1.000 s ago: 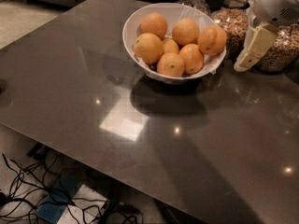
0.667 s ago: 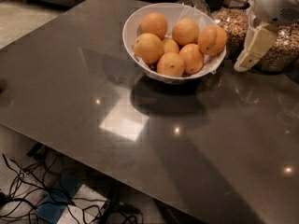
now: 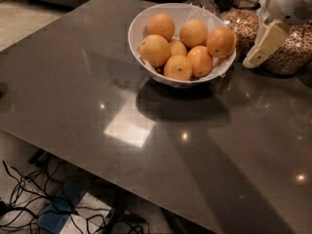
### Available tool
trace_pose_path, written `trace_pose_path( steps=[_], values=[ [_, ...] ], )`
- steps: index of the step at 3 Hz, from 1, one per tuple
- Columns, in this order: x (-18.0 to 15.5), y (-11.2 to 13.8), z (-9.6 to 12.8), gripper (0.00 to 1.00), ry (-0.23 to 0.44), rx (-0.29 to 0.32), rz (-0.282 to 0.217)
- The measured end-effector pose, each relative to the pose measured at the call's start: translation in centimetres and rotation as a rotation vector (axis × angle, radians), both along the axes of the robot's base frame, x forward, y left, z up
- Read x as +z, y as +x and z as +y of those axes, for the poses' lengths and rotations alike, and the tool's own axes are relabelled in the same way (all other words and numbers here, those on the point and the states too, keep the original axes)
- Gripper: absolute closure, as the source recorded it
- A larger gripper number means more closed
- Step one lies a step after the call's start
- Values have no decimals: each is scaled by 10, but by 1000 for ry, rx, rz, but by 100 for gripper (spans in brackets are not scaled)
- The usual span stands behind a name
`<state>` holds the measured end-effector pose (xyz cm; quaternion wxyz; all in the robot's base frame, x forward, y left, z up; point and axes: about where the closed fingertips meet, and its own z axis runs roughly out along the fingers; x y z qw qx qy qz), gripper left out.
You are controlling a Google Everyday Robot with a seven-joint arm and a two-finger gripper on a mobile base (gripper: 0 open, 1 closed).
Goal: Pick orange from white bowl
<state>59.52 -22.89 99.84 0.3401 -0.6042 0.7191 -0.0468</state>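
A wide white bowl [image 3: 132, 29] stands on the dark table [image 3: 146, 145] at the back centre. It holds several oranges. A large deep-orange one [image 3: 221, 42] leans on the right rim, nearest the gripper. Another with a dark stem dot [image 3: 178, 68] lies at the front. A smaller one [image 3: 178, 48] sits in the middle. My gripper [image 3: 257, 54], white and cream, hangs at the top right, just right of the bowl and well above the table, in front of the jars. It holds nothing that I can see.
Clear glass jars of grains [image 3: 242, 22] [image 3: 294, 52] stand behind and right of the gripper, close to the bowl. The table's front edge runs diagonally at lower left; cables [image 3: 29, 199] lie on the floor below it.
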Motion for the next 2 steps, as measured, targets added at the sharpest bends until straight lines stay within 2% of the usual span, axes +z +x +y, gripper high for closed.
trace_pose_path(
  steps=[2],
  values=[
    [-15,28,-21,0,156,-118,30]
  ],
)
